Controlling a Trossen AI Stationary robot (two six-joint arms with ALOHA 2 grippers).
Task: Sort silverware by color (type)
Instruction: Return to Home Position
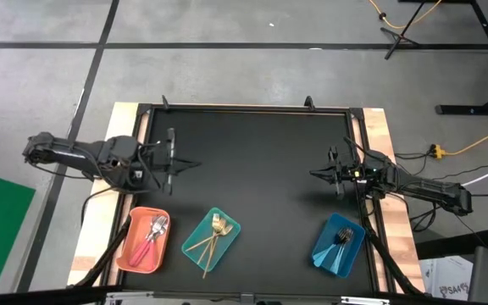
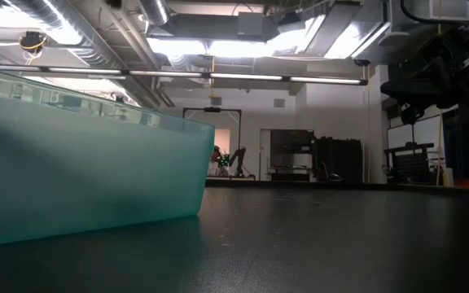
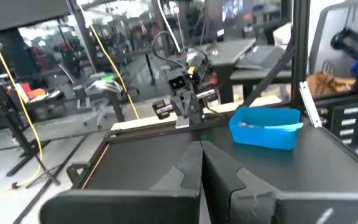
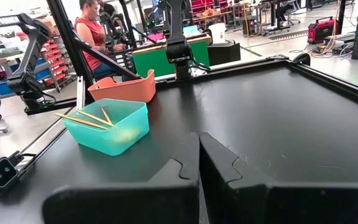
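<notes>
The pink-handled pieces (image 1: 153, 233) lie in the orange bin (image 1: 134, 254) at the near left. The gold pieces (image 1: 213, 235) lie in the teal bin (image 1: 227, 227) beside it, one of them poking out over that bin's near rim. The remaining pieces (image 1: 342, 238) lie in the blue bin (image 1: 329, 254) at the near right. Farther back, the left gripper (image 3: 201, 149) hangs over the left side of the black mat (image 1: 252, 169), clenched on nothing. The right gripper (image 4: 199, 142) hangs over the right side, likewise clenched and empty. Both are well apart from the bins.
</notes>
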